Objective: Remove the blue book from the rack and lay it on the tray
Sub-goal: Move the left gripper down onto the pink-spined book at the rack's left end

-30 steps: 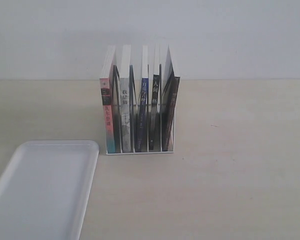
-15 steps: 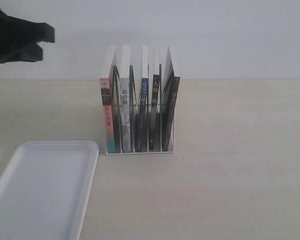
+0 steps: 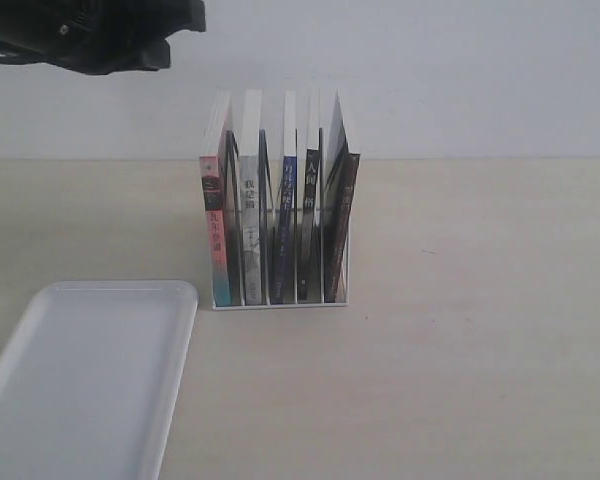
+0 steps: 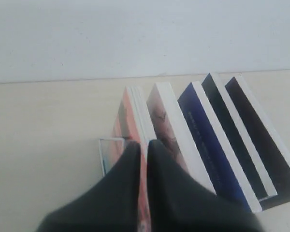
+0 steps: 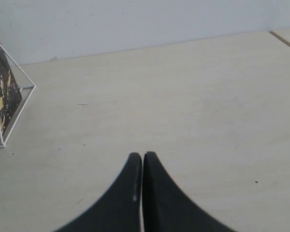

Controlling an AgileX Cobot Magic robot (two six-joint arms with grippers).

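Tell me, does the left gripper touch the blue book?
Apart. The exterior view shows the left gripper high at the upper left, with bare wall between it and the blue book.

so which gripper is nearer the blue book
Left. The left gripper hovers above the pink end book, two slots from the blue book. The right gripper is over bare table, off to the rack's side, with only its end corner in view.
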